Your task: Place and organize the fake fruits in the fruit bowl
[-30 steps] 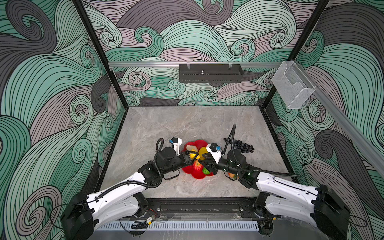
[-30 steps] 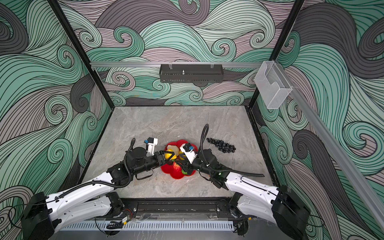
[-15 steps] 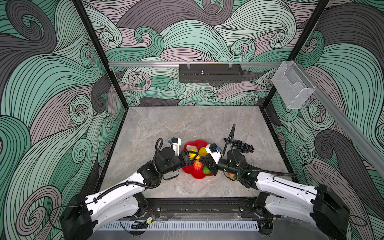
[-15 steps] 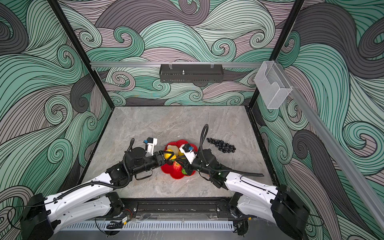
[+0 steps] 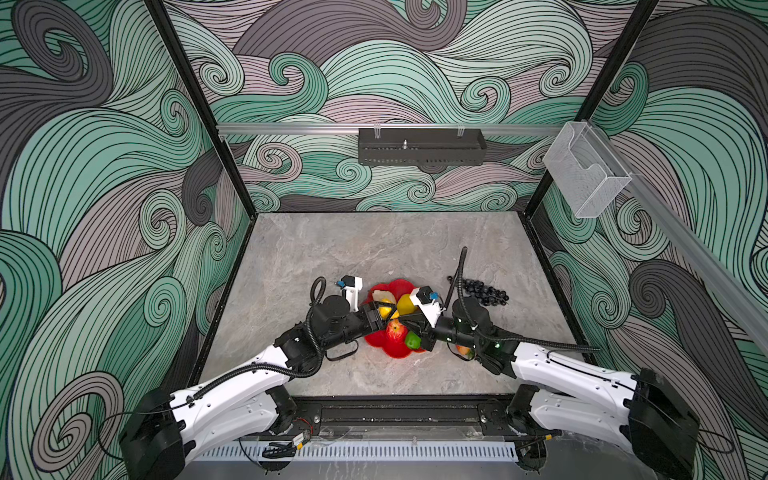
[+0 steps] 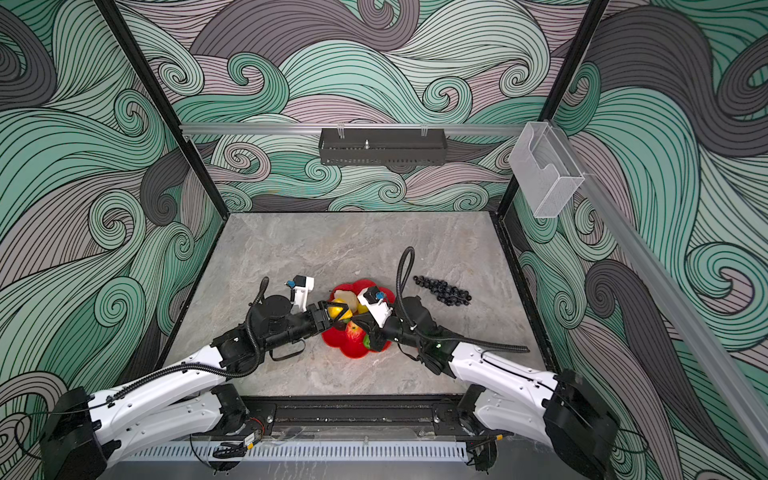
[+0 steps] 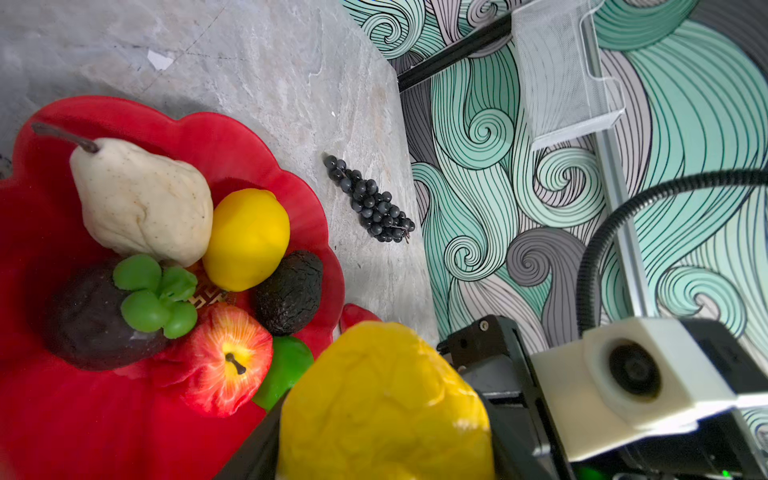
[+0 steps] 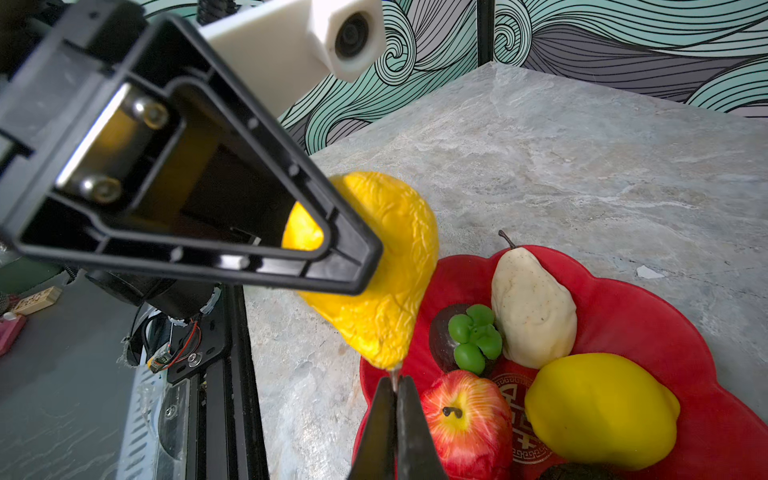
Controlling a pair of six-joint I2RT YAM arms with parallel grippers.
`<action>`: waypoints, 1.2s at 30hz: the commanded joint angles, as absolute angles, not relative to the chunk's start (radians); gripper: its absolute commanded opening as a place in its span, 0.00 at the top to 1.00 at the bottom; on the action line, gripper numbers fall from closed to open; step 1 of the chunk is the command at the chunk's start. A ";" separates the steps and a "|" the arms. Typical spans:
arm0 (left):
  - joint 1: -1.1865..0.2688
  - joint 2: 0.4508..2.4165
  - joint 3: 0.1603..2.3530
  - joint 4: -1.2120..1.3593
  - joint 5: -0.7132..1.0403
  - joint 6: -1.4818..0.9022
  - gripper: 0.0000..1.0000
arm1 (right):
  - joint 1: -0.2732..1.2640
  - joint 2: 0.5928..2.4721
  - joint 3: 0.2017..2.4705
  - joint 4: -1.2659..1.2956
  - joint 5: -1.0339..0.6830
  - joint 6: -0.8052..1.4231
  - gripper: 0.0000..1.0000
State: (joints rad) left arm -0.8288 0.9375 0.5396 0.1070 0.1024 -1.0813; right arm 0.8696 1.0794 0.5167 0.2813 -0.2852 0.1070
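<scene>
The red scalloped fruit bowl point(image 5: 399, 285) point(image 7: 232, 133) holds a cream pear point(image 7: 141, 199), lemon point(image 7: 247, 239), avocado point(image 7: 291, 291), mangosteen point(image 7: 91, 320), apple point(image 7: 226, 361) and green lime point(image 7: 286, 365). Over the bowl's near-left rim my left gripper point(image 5: 388, 313) is opening around a wrinkled yellow fruit point(image 8: 386, 266) point(image 7: 382, 399). My right gripper point(image 8: 395, 384) is shut on that fruit's thin stem tip, just above the apple point(image 8: 465, 419). A dark grape bunch point(image 5: 484, 291) lies on the table, right of the bowl.
An orange-red fruit point(image 5: 463, 351) shows partly under my right arm. A white scrap point(image 7: 160, 60) lies on the marble beyond the bowl. A black tray point(image 5: 419, 145) hangs on the back wall and a clear holder point(image 5: 586, 174) on the right rail.
My right gripper has closed onto the yellow fruit's stem tip. Both arms have stayed almost in place over the bowl.
</scene>
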 commanded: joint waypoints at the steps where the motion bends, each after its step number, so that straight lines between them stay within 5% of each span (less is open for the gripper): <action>1: -0.814 0.898 0.567 0.011 0.049 -1.010 0.25 | 0.873 1.069 0.585 0.163 -0.242 0.101 1.00; 7: -0.751 0.738 0.609 -0.259 -0.099 -0.804 0.12 | 0.874 1.106 0.724 -0.174 -0.137 0.100 1.00; 18: -0.732 0.516 0.510 -0.425 -0.419 -0.645 0.10 | 0.932 1.276 0.994 -0.624 -0.107 0.138 1.00; 36: -0.729 0.385 0.384 -0.439 -0.528 -0.560 0.10 | 1.087 1.622 1.333 -0.911 -0.067 0.155 1.00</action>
State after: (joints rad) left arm -0.7349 0.4076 0.3897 -0.4198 -0.4984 -0.5865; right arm 1.0801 1.5951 1.2892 -0.8444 -0.0895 0.1429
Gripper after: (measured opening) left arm 0.898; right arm 0.047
